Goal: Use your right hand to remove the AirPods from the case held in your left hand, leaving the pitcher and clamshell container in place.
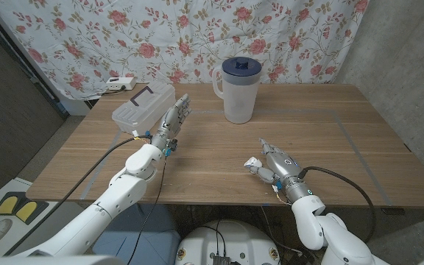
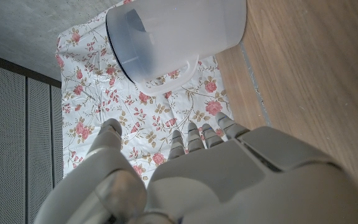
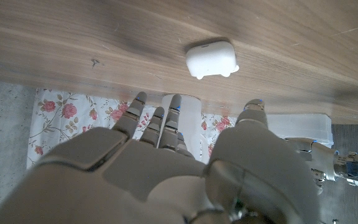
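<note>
The AirPods case [image 3: 211, 60], a small white glossy shell with rounded corners, lies on the wooden table [image 1: 344, 147] just beside the thumb side of the right hand [image 1: 274, 168], not in the left hand as the task sentence has it; two small white nubs project from one edge, and whether the lid is ajar cannot be told. The right hand holds nothing, its fingers extended and slightly apart, reaching toward the far edge. The left hand [image 1: 169, 125] is likewise empty, fingers straight and loosely spread, standing beside the clamshell container [image 1: 143, 107] and well apart from the case. Risks, in my judgement: the case is smooth, light and hard, so a fingertip push would likely skate it across the varnished wood rather than seat it in a grip; a one-sided pinch could flip it or spill the contents. The left hand must cross toward the case, and a wide sweep could nudge the clamshell container, a translucent thin-walled plastic box with a dark carrying handle on its lid, which would shift easily. The pitcher [image 1: 238, 90], frosted plastic, cylindrical, with a dark blue lid and a side handle, stands farther back near the floral curtain [image 1: 271, 29] and seems less exposed, though it is tall enough to tip.
</note>
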Tool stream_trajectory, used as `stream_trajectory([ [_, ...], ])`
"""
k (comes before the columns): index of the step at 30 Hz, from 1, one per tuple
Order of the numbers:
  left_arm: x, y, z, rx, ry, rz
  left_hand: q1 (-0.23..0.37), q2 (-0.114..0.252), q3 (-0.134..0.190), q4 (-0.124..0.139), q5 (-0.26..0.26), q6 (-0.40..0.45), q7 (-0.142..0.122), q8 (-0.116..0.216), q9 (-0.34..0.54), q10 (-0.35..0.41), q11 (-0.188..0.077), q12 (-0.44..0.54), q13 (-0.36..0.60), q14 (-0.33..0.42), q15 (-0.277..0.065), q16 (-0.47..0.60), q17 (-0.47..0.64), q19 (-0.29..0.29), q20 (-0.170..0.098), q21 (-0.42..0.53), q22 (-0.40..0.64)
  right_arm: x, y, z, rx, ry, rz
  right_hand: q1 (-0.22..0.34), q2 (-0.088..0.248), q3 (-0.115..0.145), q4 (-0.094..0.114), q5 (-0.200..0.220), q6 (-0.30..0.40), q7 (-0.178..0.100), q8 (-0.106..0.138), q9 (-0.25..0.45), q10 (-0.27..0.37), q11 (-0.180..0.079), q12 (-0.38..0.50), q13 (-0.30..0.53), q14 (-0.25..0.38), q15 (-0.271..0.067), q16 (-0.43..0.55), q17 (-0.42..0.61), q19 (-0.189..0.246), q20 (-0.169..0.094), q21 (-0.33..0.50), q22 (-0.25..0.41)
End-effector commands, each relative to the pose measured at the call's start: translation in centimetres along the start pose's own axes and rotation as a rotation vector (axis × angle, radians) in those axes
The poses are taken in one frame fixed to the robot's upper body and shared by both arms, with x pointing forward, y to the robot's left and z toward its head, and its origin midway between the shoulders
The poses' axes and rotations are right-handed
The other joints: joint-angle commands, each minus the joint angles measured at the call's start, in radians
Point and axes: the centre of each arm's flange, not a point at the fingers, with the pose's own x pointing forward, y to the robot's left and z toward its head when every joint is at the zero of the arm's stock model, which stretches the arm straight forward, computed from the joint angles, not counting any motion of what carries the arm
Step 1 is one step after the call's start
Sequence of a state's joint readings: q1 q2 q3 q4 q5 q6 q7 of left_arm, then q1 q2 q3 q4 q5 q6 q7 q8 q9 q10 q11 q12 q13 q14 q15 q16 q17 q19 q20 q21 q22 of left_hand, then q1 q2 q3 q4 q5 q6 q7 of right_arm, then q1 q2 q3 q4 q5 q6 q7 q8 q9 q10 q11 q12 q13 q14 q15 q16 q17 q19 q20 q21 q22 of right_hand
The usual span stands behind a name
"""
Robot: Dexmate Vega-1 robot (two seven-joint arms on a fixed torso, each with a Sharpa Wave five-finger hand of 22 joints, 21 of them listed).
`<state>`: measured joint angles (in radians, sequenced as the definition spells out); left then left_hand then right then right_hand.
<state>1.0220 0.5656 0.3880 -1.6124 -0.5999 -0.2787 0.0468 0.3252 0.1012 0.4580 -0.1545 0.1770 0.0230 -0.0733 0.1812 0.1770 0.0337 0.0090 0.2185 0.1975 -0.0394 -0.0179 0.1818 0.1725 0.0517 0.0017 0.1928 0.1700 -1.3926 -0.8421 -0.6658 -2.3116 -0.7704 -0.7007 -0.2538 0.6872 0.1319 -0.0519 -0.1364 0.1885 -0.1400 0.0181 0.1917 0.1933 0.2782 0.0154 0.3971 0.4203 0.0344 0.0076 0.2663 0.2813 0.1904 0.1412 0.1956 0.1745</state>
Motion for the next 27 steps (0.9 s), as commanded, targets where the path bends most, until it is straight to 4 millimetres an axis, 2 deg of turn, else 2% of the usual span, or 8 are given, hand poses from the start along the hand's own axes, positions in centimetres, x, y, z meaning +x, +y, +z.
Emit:
stream_trajectory([
  [1,-0.3,-0.1,0.2,0.0,-0.003,0.004,0.012,0.0,0.006,0.001,0.0,-0.006,-0.001,0.003,0.002,-0.001,0.001,-0.001,0.003,-0.009,0.004,-0.001,0.001,-0.003,0.002,0.0,0.005,-0.1,-0.1,0.1,-0.044,0.02,-0.042,0.007,-0.002,0.004,-0.002,0.006,0.005,0.005,0.008,0.002,0.011,0.0,0.012,0.006,0.012,-0.002,0.005,0.005,0.007,-0.003,0.003,0.002],
  [27,-0.2,-0.1,0.0,-0.001,0.006,-0.008,0.014,0.0,0.006,0.001,0.0,-0.005,-0.002,0.004,0.002,-0.001,0.001,-0.001,0.003,-0.01,0.004,-0.001,0.001,-0.002,0.002,0.001,0.005,0.2,1.4,0.9,-0.068,0.031,-0.035,-0.002,-0.009,0.005,0.003,0.002,0.005,0.006,0.008,0.002,0.001,0.001,0.024,0.027,0.008,0.006,0.002,0.013,0.005,-0.002,0.002,0.002],
])
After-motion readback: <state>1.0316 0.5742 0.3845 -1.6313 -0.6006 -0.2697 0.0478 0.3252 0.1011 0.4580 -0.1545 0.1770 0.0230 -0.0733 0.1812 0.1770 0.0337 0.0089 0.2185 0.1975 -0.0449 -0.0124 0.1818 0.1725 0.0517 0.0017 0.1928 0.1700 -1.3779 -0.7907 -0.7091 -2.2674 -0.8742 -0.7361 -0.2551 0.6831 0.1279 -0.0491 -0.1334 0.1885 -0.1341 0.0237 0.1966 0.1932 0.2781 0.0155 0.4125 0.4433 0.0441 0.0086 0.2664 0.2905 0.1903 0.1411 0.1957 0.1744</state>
